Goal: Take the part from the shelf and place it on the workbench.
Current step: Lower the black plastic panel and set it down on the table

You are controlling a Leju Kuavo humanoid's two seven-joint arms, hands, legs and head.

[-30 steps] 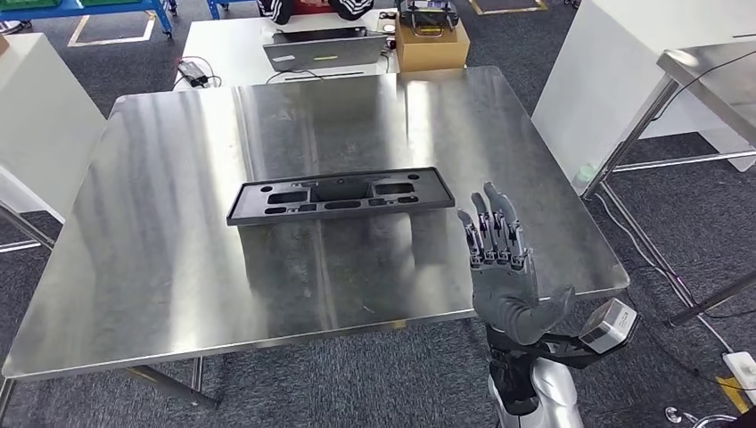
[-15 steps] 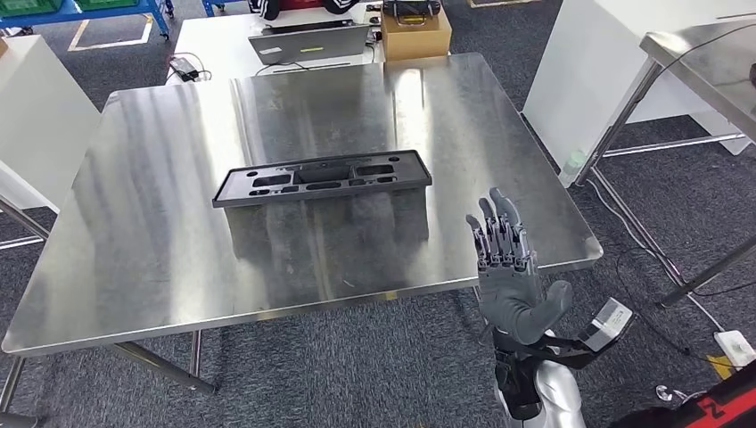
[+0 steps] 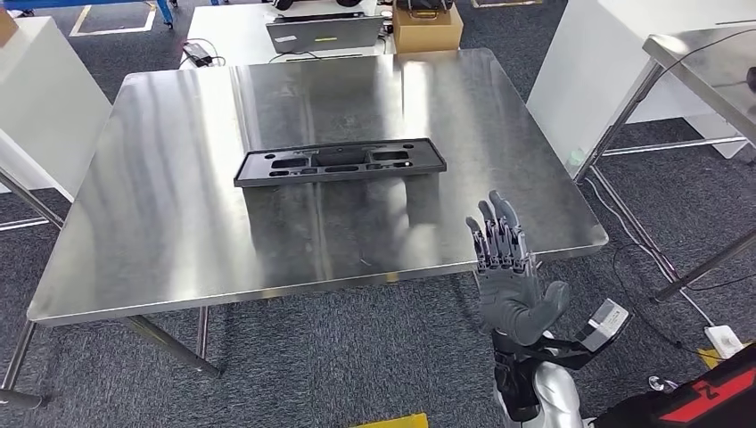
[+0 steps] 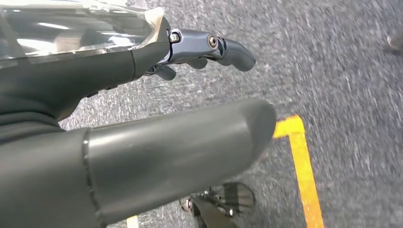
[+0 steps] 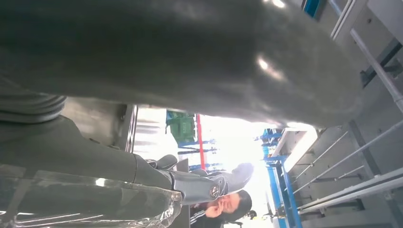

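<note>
Head view: the part (image 3: pixel 340 162) lies flat on the steel workbench (image 3: pixel 178 223), near the middle of the top. It is a long, narrow, dark grey moulded panel with a raised rim, several rectangular and slotted cut-outs along its length, and small round holes near the ends. Its long axis runs across the bench. My right hand (image 3: pixel 509 275) is raised at the near right edge of the bench, well apart from the part, palm facing the head camera, fingers extended side by side, thumb out to the side, holding nothing. A laptop (image 3: pixel 324 32) and a cardboard box (image 3: pixel 427 28) sit on a white table beyond the bench.

Left wrist view: my left hand (image 4: pixel 142 118) hangs over grey carpet with a yellow floor marking (image 4: pixel 300 156). The fingers (image 4: pixel 223 47) curve loosely and nothing is in them.

Right wrist view: my right hand's thumb and fingers (image 5: pixel 209 183) are extended and hold nothing. A person (image 5: pixel 228 205) is visible beyond the fingertips.
</note>
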